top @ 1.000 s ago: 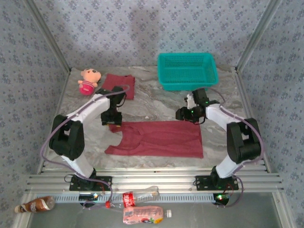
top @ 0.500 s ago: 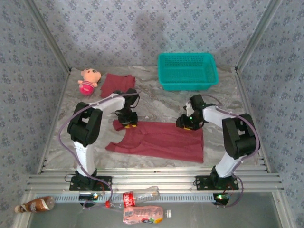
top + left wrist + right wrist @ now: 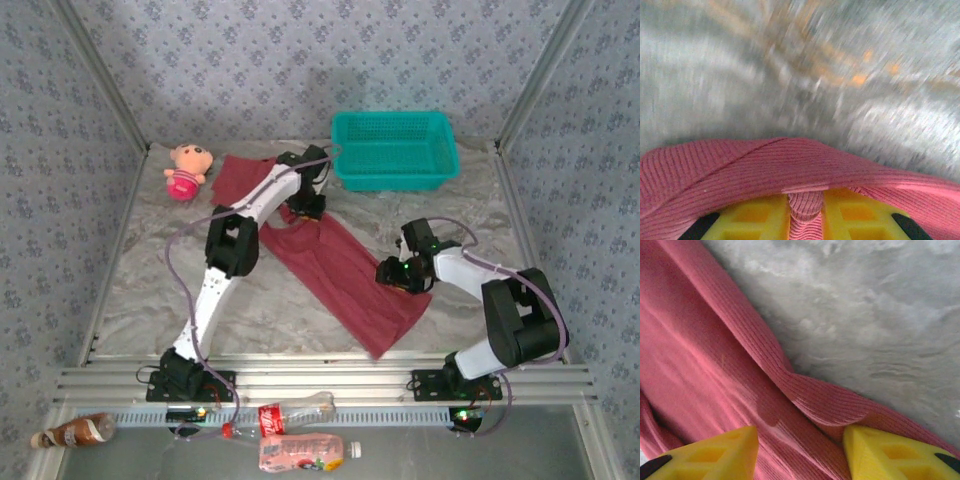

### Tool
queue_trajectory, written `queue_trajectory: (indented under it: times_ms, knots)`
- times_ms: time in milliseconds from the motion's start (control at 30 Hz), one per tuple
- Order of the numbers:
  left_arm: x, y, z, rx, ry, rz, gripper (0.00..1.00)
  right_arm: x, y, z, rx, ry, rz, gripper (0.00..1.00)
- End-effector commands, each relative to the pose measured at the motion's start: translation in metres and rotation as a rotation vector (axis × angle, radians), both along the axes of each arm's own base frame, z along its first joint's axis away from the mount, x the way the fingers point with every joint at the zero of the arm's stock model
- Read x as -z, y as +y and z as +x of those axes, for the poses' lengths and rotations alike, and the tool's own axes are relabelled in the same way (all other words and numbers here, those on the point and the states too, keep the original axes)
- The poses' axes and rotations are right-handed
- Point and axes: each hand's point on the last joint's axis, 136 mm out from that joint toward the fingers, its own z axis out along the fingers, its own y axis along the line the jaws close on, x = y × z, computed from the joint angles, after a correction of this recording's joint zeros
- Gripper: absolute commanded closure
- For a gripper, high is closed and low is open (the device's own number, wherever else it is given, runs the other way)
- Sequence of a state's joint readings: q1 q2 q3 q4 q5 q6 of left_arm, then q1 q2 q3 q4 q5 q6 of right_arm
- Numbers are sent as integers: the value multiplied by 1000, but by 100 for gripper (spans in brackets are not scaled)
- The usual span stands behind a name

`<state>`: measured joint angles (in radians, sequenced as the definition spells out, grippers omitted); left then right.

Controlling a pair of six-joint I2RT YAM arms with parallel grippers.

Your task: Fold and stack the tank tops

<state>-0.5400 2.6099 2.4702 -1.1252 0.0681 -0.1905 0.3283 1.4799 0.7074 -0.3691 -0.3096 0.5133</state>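
Pinching a fold of ribbed maroon cloth, the left gripper point(image 3: 805, 212) has its yellow fingers point(image 3: 755, 217) nearly together, w/ fabric squeezed btwn them & draped over both tips. The marbled table point(image 3: 790, 65) beyond is blurred. From above, the left arm is stretched far toward the back, gripper near the front-left corner of the teal basket point(image 3: 390, 178), holding the far end of the tank top point(image 3: 345, 275). This top runs diag. from there toward the near right as a long narrow strip, its near end close to the table's front edge. The right gripper point(image 3: 797, 452) sits at the strip's right edge, close to the near end. Its fingers point(image 3: 715, 452) are wide apart w/ a raised ridge of cloth passing btwn them, not clamped. A second tank top point(image 3: 232, 172), folded, lies back left, partly under the left arm; can't tell if it touches the strip. The pink doll point(image 3: 186, 170) is just left of it.
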Motion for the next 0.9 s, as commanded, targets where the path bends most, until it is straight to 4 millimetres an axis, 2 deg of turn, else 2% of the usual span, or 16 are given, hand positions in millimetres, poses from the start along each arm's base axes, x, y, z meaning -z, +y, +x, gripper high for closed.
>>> queue_trajectory:
  times_ms: [0, 100, 200, 333, 433, 600, 700, 767, 867]
  knots:
    - [-2, 2, 14, 147, -69, 57, 78, 30, -1, -31, 56, 151, -31, 48]
    - [-7, 1, 26, 181, -131, 72, 73, 32, 16, -34, 2, 165, -40, 48]
    - [-18, -4, 29, 162, -147, 23, 71, 27, 15, -36, -4, 178, -52, 48]
    - [-35, -14, 17, 153, -127, -31, 65, 14, -2, -49, 22, 199, -99, 47]
    - [-50, -23, 12, 136, -138, -76, 59, 16, -18, -54, 76, 215, -101, 47]
    - [-85, -24, 7, 8, -149, -139, 55, 21, -32, -59, 154, 238, -85, 47]
    - [-106, -31, -12, -6, -175, -137, 53, 5, -31, -49, 150, 164, -76, 47]
    - [-116, -34, -31, -17, -163, -145, 52, -8, -35, -55, 165, 160, -80, 46]
    - [-118, -41, -70, -49, -110, -185, 51, -21, -56, -59, 226, 128, -159, 42]
